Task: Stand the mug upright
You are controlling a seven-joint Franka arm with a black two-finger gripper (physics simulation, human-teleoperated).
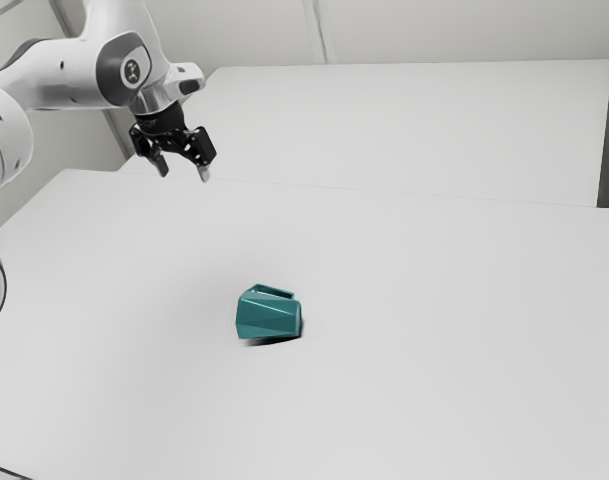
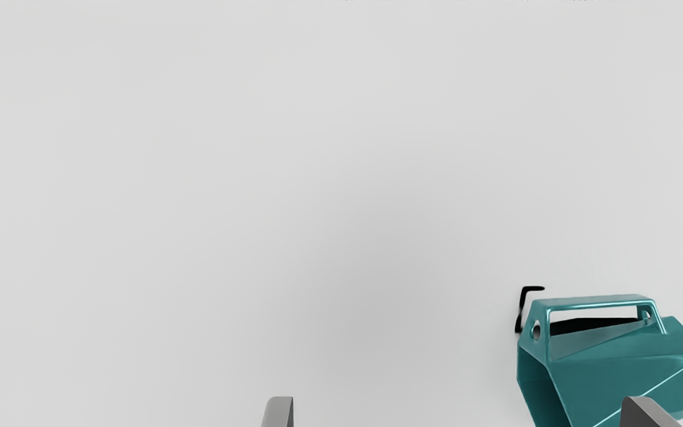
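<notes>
On a pale table (image 1: pixel 434 380), a teal mug (image 1: pixel 269 316) lies on its side, its handle (image 2: pixel 599 301) raised along the body and its open mouth facing sideways. Above the table, toward the exterior view's upper left, the black gripper (image 1: pixel 183 173) hangs well apart from the mug, its two fingers (image 2: pixel 278 414) spread wide with nothing clamped; in the wrist view, one fingertip overlaps the mug's body.
</notes>
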